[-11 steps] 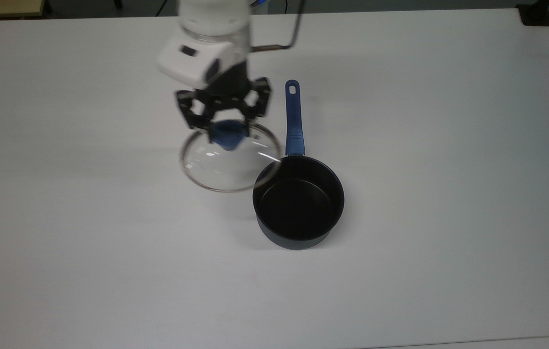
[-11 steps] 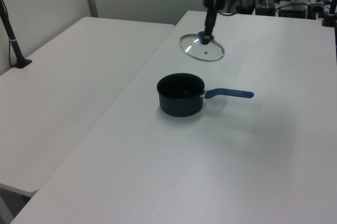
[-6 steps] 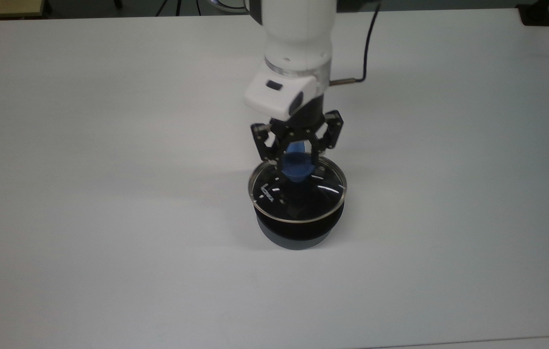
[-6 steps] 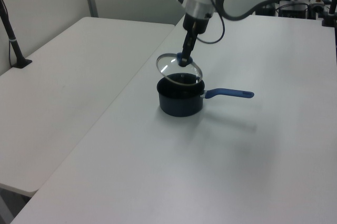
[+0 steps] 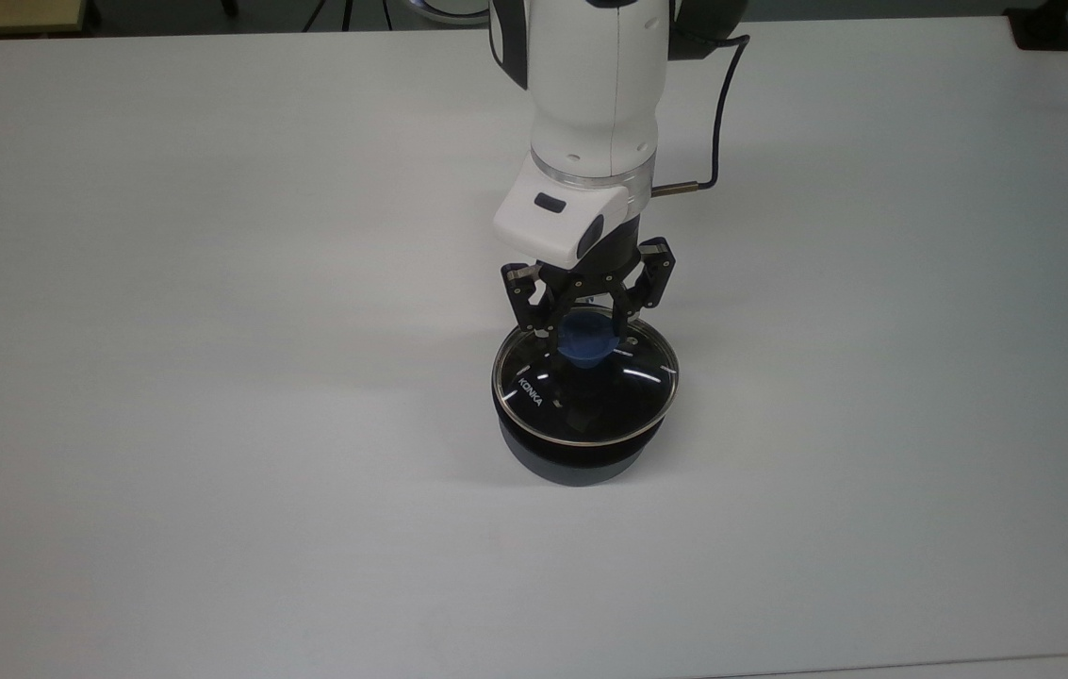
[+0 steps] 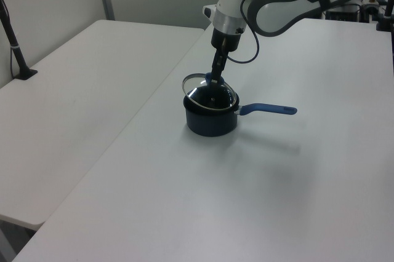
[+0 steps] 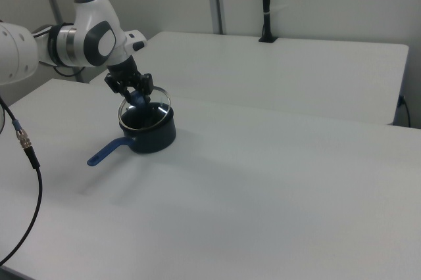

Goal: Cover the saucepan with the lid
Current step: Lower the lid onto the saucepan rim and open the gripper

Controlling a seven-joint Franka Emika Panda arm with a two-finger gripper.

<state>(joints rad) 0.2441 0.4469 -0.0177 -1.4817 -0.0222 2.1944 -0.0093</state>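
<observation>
Inspector: What was the claw's state?

Assessor: The gripper (image 5: 586,330) was clenched on the blue knob (image 5: 586,341) of the lid (image 5: 584,385), fingers either side of it.

Inspector: And the lid's position?

Assessor: It was over the mouth of the saucepan (image 6: 211,120), covering it. The left view showed it tilted, its far edge raised off the rim. Whether the near edge touched, I could not tell.

Inspector: The pan?

Assessor: Upright on the white table (image 5: 213,377), its blue handle (image 6: 268,109) pointing to the left view's right.
</observation>
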